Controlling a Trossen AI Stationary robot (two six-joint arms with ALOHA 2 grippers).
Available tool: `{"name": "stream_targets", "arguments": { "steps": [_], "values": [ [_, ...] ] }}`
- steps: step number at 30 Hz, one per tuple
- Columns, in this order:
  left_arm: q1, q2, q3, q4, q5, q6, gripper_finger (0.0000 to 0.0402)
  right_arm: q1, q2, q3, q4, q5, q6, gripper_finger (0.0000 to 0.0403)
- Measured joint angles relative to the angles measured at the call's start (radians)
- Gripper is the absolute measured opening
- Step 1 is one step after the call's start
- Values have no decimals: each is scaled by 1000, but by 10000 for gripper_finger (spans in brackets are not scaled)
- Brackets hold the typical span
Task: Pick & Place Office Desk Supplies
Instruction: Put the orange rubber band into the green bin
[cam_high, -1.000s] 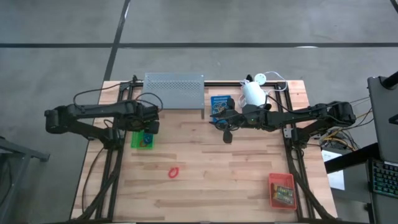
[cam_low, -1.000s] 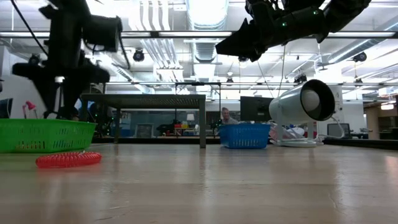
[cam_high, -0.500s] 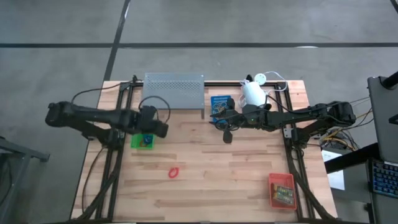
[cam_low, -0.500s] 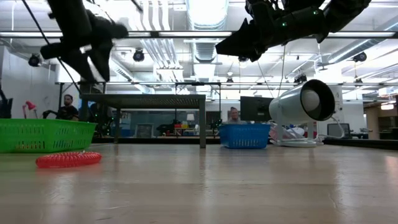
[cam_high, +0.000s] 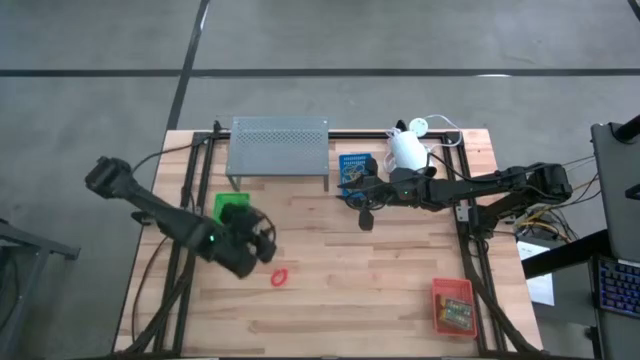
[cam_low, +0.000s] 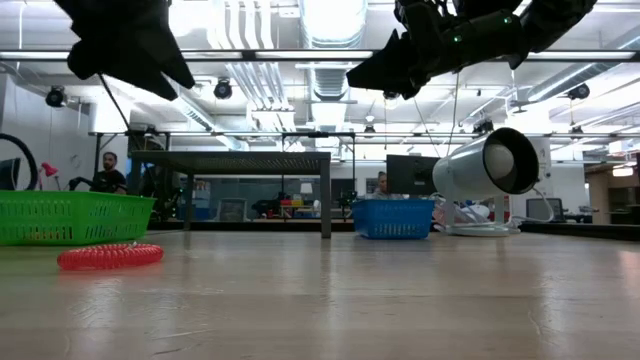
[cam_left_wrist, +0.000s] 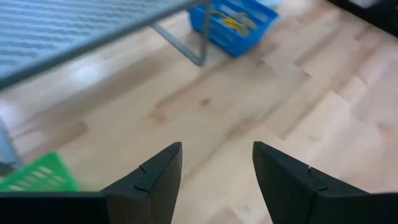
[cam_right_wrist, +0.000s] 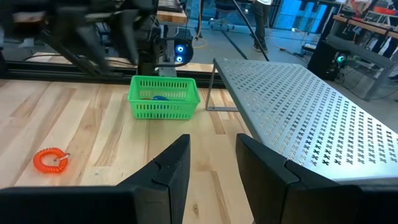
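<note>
We have swung our left gripper (cam_high: 262, 240), fingers spread and empty, off the green tray (cam_high: 232, 208) toward the red loop (cam_high: 281, 276) lying just beyond; our right gripper (cam_high: 365, 212) waits, parted, by the blue tray (cam_high: 354, 164)

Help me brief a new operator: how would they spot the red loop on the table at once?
Start at the grey perforated shelf along the table's far edge, then drop to the green tray in front of its left end. The red loop lies alone on bare wood nearer the front, the only loose item outside a tray.
</note>
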Motion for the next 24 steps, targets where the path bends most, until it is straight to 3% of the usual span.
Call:
{"name": "stream_targets", "arguments": {
  "steps": [8, 15, 24],
  "values": [
    [-166, 166, 0, 83, -179, -118, 203, 0, 0, 0, 0, 0, 0, 127],
    [-210, 279, 0, 203, -153, -213, 203, 0, 0, 0, 0, 0, 0, 127],
    [-305, 449, 0, 332, -196, -406, 195, 0, 0, 0, 0, 0, 0, 127]
  ]
}}
